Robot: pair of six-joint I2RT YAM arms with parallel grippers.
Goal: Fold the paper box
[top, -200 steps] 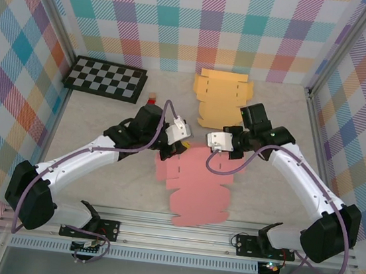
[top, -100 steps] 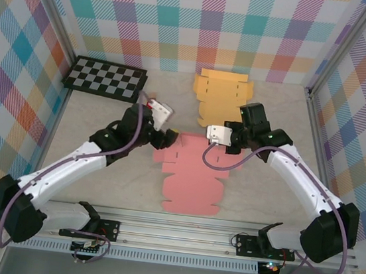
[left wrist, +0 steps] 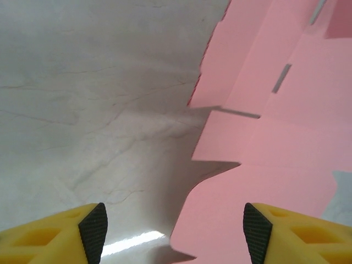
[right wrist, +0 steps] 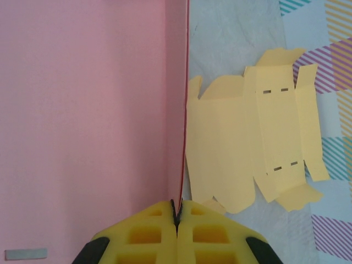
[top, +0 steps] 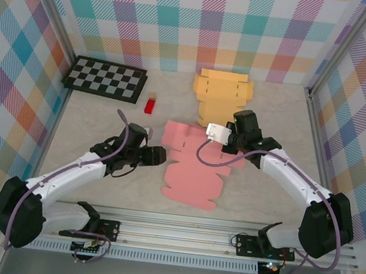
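Edge of pink blank pinched in right gripper; yellow blank beside.

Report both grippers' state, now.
Left gripper: open, gripping nothing, at the edge of the pink paper box.
Right gripper: shut, pinching a raised edge of the pink paper box.

- pink paper box, unfolded and nearly flat, is pinched by one edge in the right claw.
- its notched side is seen just before the left claw.
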